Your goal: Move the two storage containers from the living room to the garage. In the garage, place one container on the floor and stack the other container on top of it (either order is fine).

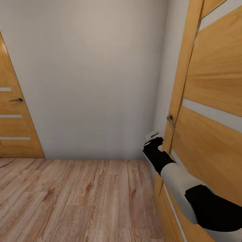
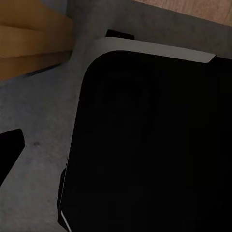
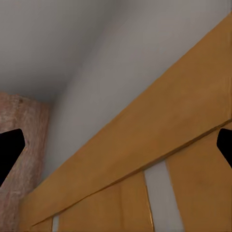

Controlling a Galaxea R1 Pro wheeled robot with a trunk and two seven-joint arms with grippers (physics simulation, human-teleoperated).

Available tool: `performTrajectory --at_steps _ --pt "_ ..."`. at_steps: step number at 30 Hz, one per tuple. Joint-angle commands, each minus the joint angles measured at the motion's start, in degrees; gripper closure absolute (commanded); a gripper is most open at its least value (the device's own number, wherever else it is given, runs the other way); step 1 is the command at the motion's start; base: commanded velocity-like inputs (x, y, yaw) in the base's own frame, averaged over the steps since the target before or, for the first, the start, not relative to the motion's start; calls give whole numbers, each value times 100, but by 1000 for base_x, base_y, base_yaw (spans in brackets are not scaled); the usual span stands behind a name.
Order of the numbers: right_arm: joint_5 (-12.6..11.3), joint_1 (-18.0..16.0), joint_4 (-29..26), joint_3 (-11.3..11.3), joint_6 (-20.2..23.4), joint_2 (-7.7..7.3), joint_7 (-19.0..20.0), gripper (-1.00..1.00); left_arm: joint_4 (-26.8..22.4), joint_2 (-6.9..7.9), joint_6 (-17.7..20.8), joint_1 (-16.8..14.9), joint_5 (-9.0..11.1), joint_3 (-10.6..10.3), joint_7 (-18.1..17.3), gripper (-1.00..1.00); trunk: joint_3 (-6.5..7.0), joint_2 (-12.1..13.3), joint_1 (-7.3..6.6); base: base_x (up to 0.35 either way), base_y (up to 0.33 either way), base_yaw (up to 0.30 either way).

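Observation:
The two storage containers are out of view. I face a hallway corner with a light wood-plank floor. My right gripper is raised against the edge of a wooden door, just below and left of its metal handle. In the right wrist view the right gripper is open, with nothing between its black fingertips, and it looks at the door's planks. In the left wrist view one black fingertip of my left gripper sits far out at the frame's edge, beside my own dark body.
A plain white wall closes the hallway ahead. A second wooden door with a dark handle stands shut at the far left. The door on the right stands close along my right arm.

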Motion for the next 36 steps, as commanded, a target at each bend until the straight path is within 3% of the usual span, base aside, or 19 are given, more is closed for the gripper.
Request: performTrajectory --at_steps 1,5,7,8,10,12,13,17,26,28,31,34,36 --pt "9 -5 21 23 13 15 57 -100 0 -1 -13 -1 27 9 5 -100 -6 -3 0 0 0 0" --pt "-217 -5 359 0 -169 69 449 -100 1 -1 -13 -1 27 9 6 -100 -6 -3 0 0 0 0" --pt "-645 -5 1031 -48 -443 64 871 -100 1 -2 -12 0 27 10 6 -100 -6 -3 0 0 0 0" --pt "-1223 -3 1957 -80 -884 51 1297 -100 1 -4 -13 -1 27 15 8 -100 -6 -3 0 0 0 0" --pt "-1555 52 2356 -91 -1165 42 1549 -100 1 -3 -13 -1 27 16 12 -100 -6 -3 0 0 0 0" --pt "-1735 319 2545 -97 -1338 4 1714 -100 1 -2 -13 -1 27 17 17 -100 -6 -3 0 0 0 0" --pt "-1803 618 2619 -99 -1417 -54 1780 -100 1 -5 -13 -1 27 17 19 -100 -6 -3 0 0 0 0" --pt "-1871 1867 2709 -102 -1621 -229 1882 -100 1 -3 -13 -1 27 17 26 -100 -6 -3 0 0 0 0" --pt "-1939 3791 2739 -102 -2566 -312 2292 -100 9 4 -13 -1 35 19 37 -100 -6 -3 0 0 0 0" --pt "-1955 4168 2743 -102 -2699 -385 2357 -100 15 3 -13 -1 64 38 37 -100 -6 -3 0 0 0 0" --pt "-1929 4946 2740 -102 -3358 -526 2423 -100 18 0 -13 -1 136 59 34 -100 -6 -3 0 0 0 0" --pt "-1943 5233 2745 -97 -3928 -641 2436 -100 18 -2 -13 -1 151 67 38 -100 -6 -3 0 0 0 0" --pt "-1952 5302 2747 -96 -4077 -675 2438 -100 18 -1 -13 -1 155 68 44 -100 -6 -3 0 0 0 0"
